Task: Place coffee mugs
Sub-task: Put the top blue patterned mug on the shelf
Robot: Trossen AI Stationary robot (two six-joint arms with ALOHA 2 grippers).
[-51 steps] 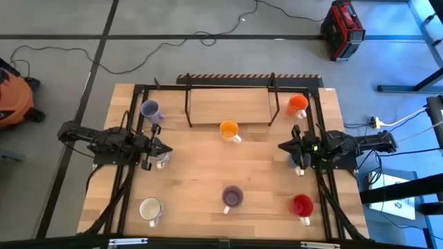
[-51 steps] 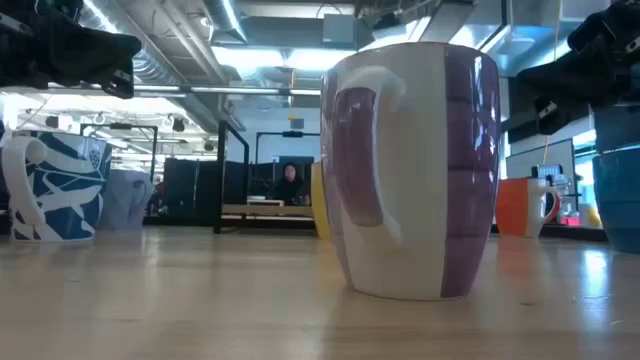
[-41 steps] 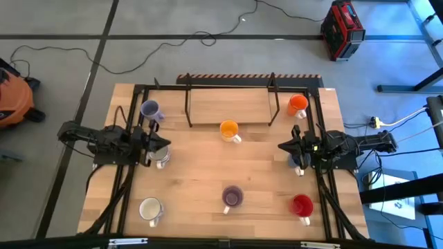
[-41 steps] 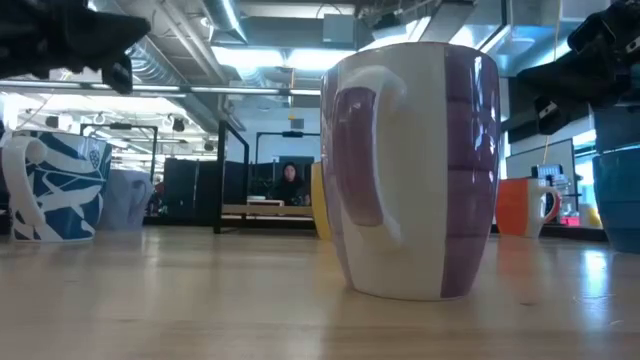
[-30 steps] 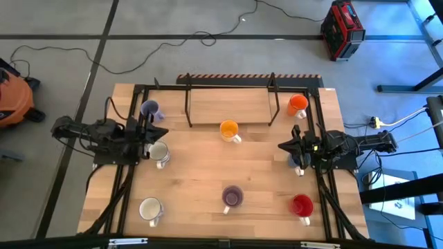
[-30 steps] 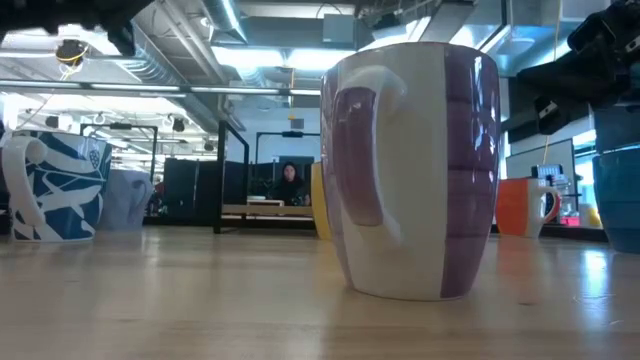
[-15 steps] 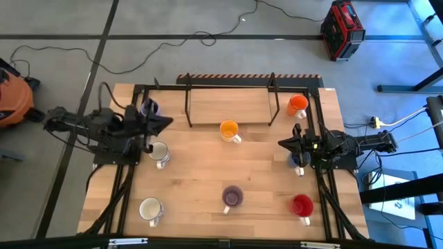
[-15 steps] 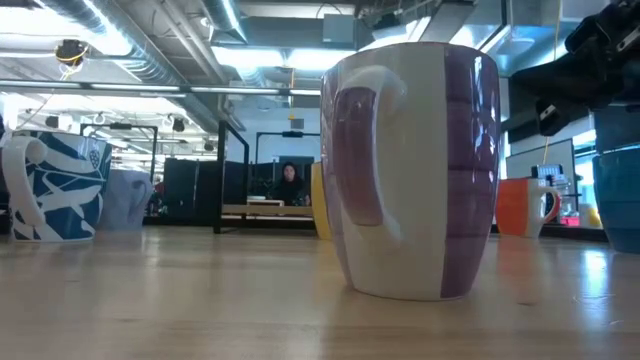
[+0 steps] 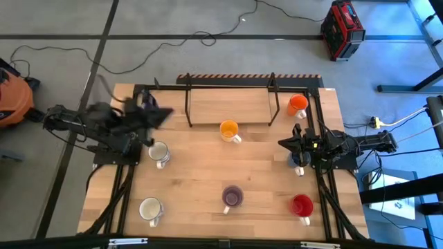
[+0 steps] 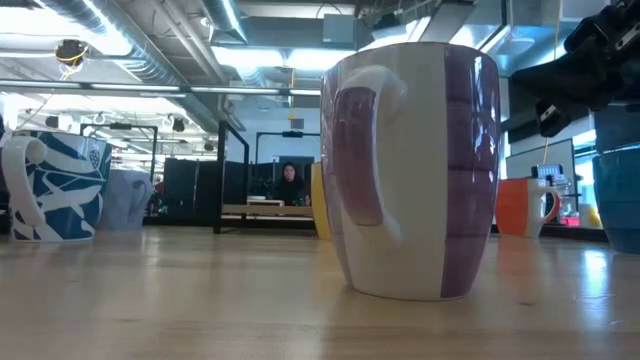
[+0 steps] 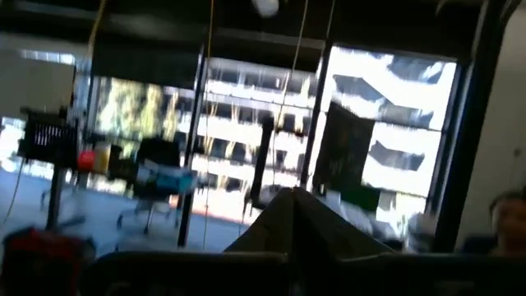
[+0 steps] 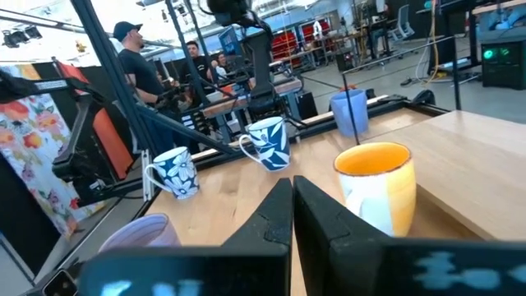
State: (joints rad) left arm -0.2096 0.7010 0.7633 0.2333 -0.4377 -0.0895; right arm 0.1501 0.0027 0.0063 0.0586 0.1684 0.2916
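Left gripper (image 9: 165, 115): has swung from above the white-and-blue patterned mug (image 9: 158, 152) toward the table's far left, now blurred beside the rack (image 9: 228, 93); fingers closed, empty. The grey-lavender mug is hidden under this arm in the high view, visible in the low view (image 10: 127, 200).
Right gripper (image 9: 284, 144): unmoved at the right edge, fingers (image 12: 283, 215) pressed together, holding nothing, over a blue mug (image 10: 620, 195) that is mostly covered.
Mugs on table (image 9: 194, 173): yellow-orange (image 9: 229, 129) centre, orange (image 9: 297, 104) far right, purple (image 9: 232, 196) near centre, red (image 9: 302, 205) near right, white (image 9: 150, 208) near left.
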